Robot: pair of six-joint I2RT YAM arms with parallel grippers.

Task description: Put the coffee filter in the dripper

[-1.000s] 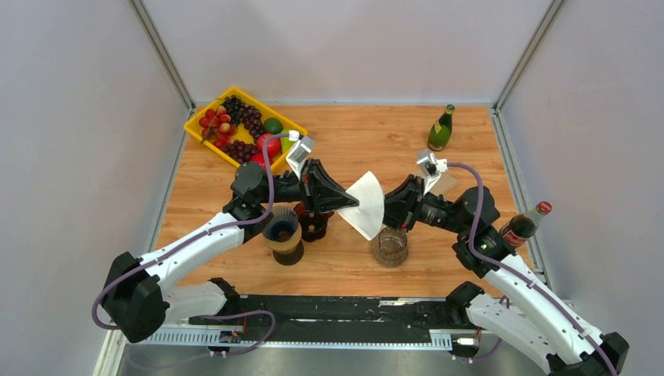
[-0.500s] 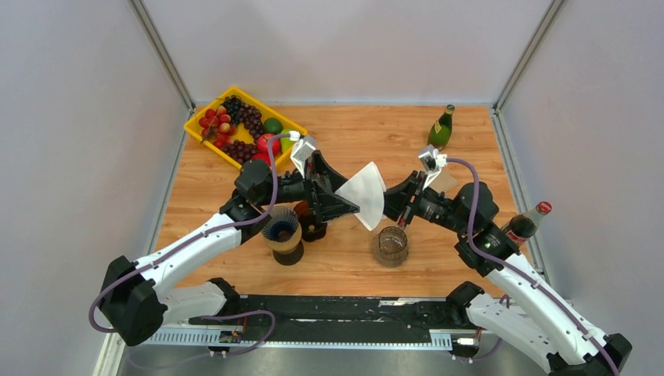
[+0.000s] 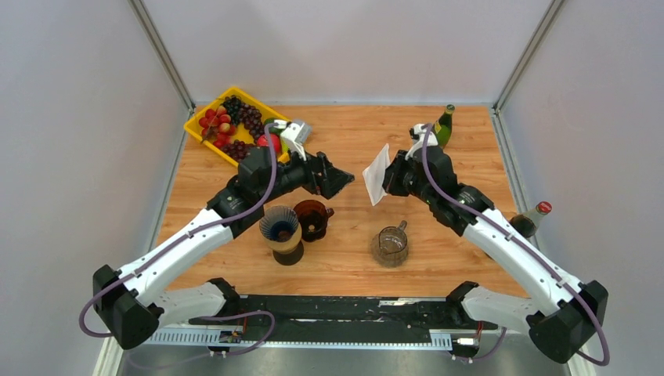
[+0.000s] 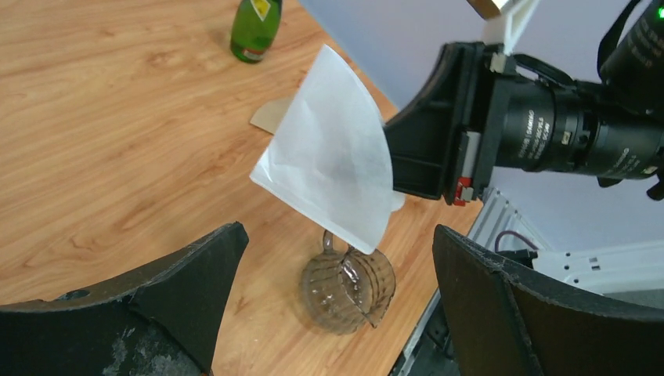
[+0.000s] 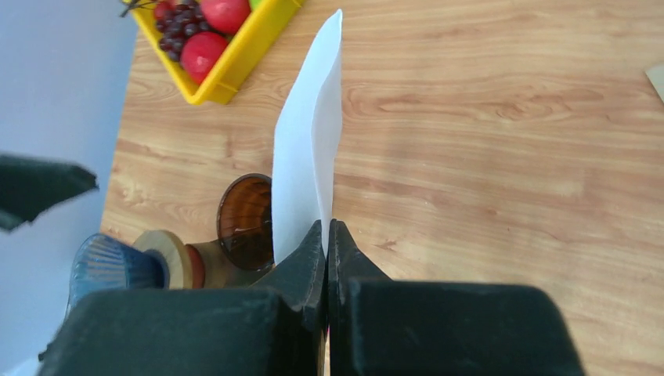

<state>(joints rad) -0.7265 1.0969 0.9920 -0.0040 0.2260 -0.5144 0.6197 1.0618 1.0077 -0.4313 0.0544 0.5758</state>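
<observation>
Right fingers (image 5: 301,262) are pinched tight on the lower edge of the white coffee filter (image 5: 309,149), holding it upright in the air, apart from the glass dripper (image 3: 389,245) on the table (image 3: 352,137). Left fingers (image 4: 156,290) are spread wide and empty. Green bottle (image 4: 254,27) label is unreadable. Both arms reach inward, wrists facing.

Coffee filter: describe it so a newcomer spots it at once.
Over the middle of the wooden table, look to the right pincer. It pinches the coffee filter, a white paper fan held in the air, whereas the glass jug nearby stands on the wood.
</observation>
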